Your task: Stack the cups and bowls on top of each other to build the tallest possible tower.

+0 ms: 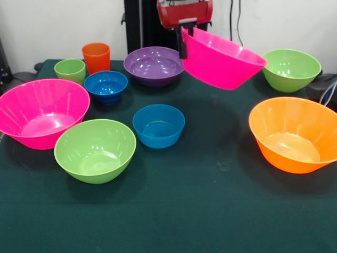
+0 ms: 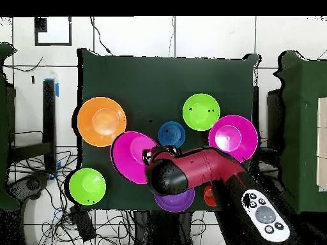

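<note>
My gripper (image 1: 184, 42) is shut on the rim of a big pink bowl (image 1: 224, 60) and holds it tilted in the air above the table's far middle. In the overhead view the gripper (image 2: 148, 155) grips that bowl (image 2: 129, 156) beside the big orange bowl (image 2: 101, 121). On the table stand the other pink bowl (image 1: 39, 110), two green bowls (image 1: 95, 150) (image 1: 291, 69), two blue bowls (image 1: 158, 125) (image 1: 106, 86), the purple bowl (image 1: 154, 66), the orange bowl (image 1: 295, 134), the orange cup (image 1: 96, 57) and the light-green cup (image 1: 69, 69). All stand apart; no pile shows.
The dark green table (image 1: 184, 211) has open cloth along its front edge. A black device (image 1: 327, 87) sits at the right edge. In the overhead view a white and grey button panel is set on the robot's arm, and the arm (image 2: 191, 169) hides part of the purple bowl.
</note>
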Available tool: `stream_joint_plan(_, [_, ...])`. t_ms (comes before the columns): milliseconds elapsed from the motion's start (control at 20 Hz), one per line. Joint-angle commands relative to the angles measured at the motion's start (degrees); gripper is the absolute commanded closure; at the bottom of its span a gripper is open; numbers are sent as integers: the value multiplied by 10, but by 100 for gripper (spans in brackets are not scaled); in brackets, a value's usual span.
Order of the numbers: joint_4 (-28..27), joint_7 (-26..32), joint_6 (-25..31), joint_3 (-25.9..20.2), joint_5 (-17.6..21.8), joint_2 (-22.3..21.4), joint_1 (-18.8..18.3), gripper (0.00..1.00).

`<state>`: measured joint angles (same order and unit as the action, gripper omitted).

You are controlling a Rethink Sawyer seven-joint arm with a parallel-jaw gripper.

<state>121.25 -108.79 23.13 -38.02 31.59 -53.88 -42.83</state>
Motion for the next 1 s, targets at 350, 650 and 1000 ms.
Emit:
stream_joint_plan(350, [-14, 6, 83, -22, -53, 1, 40, 100])
stream_joint_plan(650, [-77, -1, 108, -8, -62, 36, 68, 100])
stream_joint_plan(1000, [-163, 21, 184, -5, -63, 49, 104, 100])
